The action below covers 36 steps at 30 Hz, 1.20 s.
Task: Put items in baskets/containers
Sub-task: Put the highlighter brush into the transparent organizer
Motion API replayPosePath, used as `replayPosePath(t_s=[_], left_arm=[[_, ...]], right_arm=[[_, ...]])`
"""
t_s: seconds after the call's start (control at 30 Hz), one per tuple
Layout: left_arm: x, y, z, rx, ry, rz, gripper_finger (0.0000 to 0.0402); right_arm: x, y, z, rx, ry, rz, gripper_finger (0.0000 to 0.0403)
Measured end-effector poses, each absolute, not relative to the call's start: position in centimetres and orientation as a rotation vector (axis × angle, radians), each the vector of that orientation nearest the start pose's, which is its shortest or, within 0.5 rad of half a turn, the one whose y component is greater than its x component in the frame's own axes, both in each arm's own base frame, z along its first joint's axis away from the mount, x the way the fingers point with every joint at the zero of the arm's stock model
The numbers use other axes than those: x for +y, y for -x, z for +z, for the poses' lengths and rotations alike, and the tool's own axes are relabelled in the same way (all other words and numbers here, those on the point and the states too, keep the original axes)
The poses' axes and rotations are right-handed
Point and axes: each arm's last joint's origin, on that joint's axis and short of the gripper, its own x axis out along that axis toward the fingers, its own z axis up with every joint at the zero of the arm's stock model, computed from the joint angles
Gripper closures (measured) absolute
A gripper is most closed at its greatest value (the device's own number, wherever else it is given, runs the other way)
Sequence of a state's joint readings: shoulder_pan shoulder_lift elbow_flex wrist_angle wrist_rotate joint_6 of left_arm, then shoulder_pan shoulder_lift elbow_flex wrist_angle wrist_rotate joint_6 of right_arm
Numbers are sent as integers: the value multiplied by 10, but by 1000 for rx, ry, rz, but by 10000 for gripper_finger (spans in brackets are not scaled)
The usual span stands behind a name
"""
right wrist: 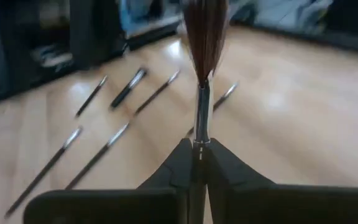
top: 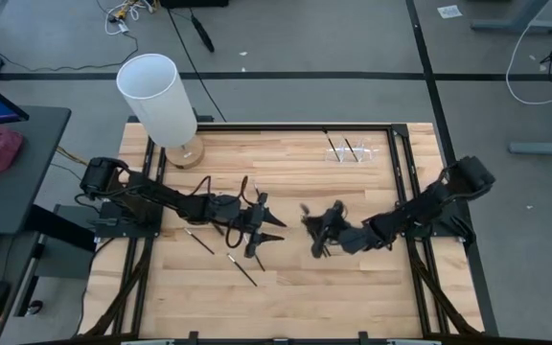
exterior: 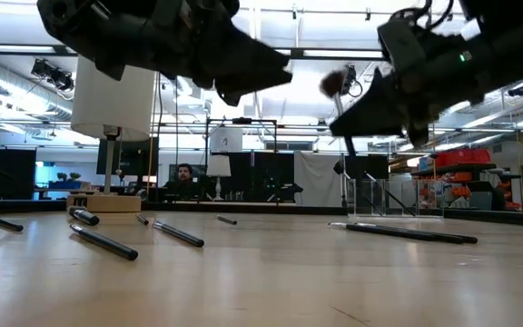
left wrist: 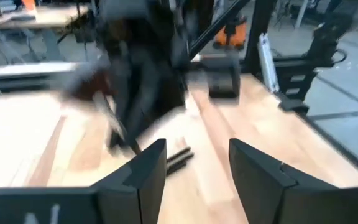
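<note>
My right gripper [right wrist: 199, 155] is over the middle of the table [top: 322, 230] and is shut on a makeup brush [right wrist: 204, 37] with brown bristles and a silver ferrule. My left gripper [left wrist: 197, 165] faces it from the table's left [top: 268, 228]. It is open and has nothing between its fingers. Several dark brushes lie flat on the wood below and left of the left gripper [top: 199, 240] [top: 243, 270] [exterior: 103, 242]. The clear holder [top: 353, 150] stands at the far right of the table with dark brushes at it. My right gripper pinches the brush between its two fingers just below the silver ferrule [right wrist: 201, 127]. The bristle head [exterior: 334, 82] rises past the fingertips. The fingers come from the table's right, slanting slightly down. The brush is lifted clear of the table.
A tall white cylinder on a round wooden base [top: 161, 96] stands at the far left corner. Two more brushes [exterior: 407, 233] lie on the table on the right of the low view. Black frame rails [top: 391, 172] border the table. A person sits in the room beyond [exterior: 183, 174].
</note>
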State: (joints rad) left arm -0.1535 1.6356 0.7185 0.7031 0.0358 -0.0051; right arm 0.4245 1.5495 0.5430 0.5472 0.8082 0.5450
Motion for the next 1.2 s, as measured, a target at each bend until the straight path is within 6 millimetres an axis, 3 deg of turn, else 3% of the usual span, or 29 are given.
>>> replayPosePath(t_s=[0.17,0.37,0.57,0.87,1.03,1.2], left_arm=[[-51,-323,183,275,1,-174,220],[-53,-323,183,270,-3,-159,224],[-53,-323,184,262,-2,-159,225],[-53,-323,184,256,8,-158,225],[-54,-323,184,258,22,-158,225],[-56,-322,184,259,20,-166,225]], right_arm=[[62,-241,191,284,-140,-569,385],[-1,-205,223,375,-2,-818,385],[-63,-177,241,437,97,-1025,385],[-146,-147,227,553,-3,-1158,385],[-167,-140,210,609,-109,-1111,385],[-175,-141,193,704,-148,-1112,385]])
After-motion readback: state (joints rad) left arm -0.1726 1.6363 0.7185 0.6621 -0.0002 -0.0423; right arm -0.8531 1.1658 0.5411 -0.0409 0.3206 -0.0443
